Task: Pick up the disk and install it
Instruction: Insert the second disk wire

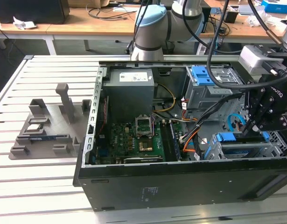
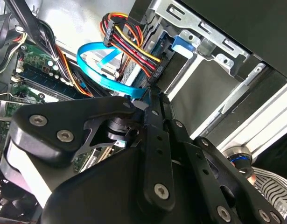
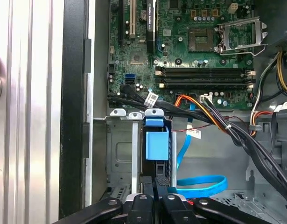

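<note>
Black case wall (image 1: 180,184) sits nearest in the exterior view; going rightward I pass the motherboard (image 1: 134,140), orange cables (image 1: 187,142), then the disk (image 1: 241,144), blue-railed, standing in the lower drive bay at the exterior view's right. My tool (image 1: 253,126) hangs directly over its rear edge; fingers look pinched together, holding nothing I can confirm. Risk, as I judge it: the blue data cable (image 2: 94,58) close by could snag, or the disk jam crooked.

Disk (image 1: 240,148) with blue rails, standing on edge in the case's drive cage, cables nearby
</note>
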